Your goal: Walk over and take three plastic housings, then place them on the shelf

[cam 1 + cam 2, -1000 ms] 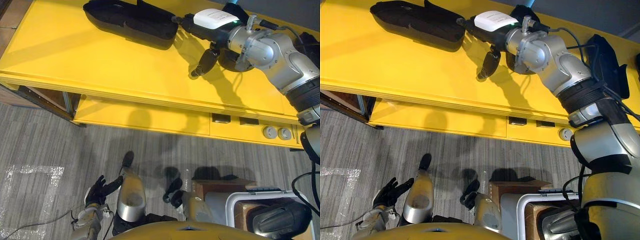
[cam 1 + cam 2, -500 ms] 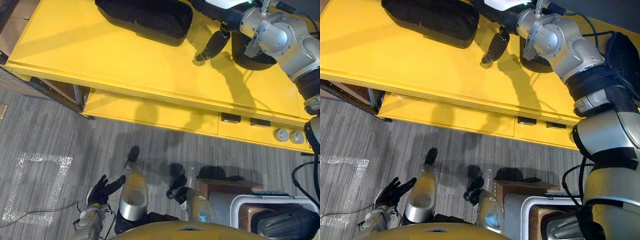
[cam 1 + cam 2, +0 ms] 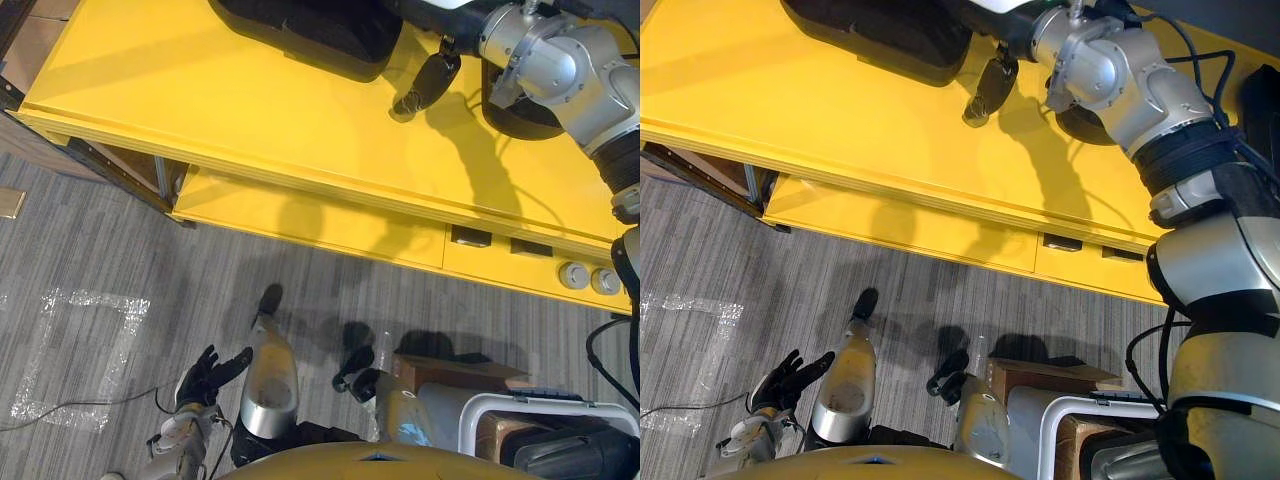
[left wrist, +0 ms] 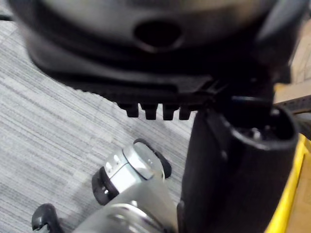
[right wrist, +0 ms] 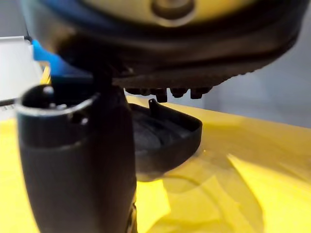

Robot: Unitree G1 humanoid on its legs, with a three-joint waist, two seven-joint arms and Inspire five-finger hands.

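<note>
The right hand (image 3: 425,80) is open and holds nothing. Its thumb hangs down over the yellow bench (image 3: 200,90) and its fingers point toward the long black plastic housing (image 3: 320,30). In the right wrist view this housing lies flat on the yellow top, just past the hand and apart from it. The right arm reaches in low across the bench from the robot's right.

Beneath that forearm sits a second, rounder dark housing (image 3: 515,115), also on the bench top. That makes two housings I can count there. A further dark shape (image 3: 1262,95) at the bench's right end is too cut off to name.

The left hand (image 3: 205,372) hangs low at the robot's left side above the grey carpet, fingers spread wide and empty.

On the floor to the robot's right stands one white bin (image 3: 468,432) with a dark rounded part (image 3: 575,458) in it, which I cannot identify. One cardboard box (image 3: 445,368) stands just beside the bin.
</note>
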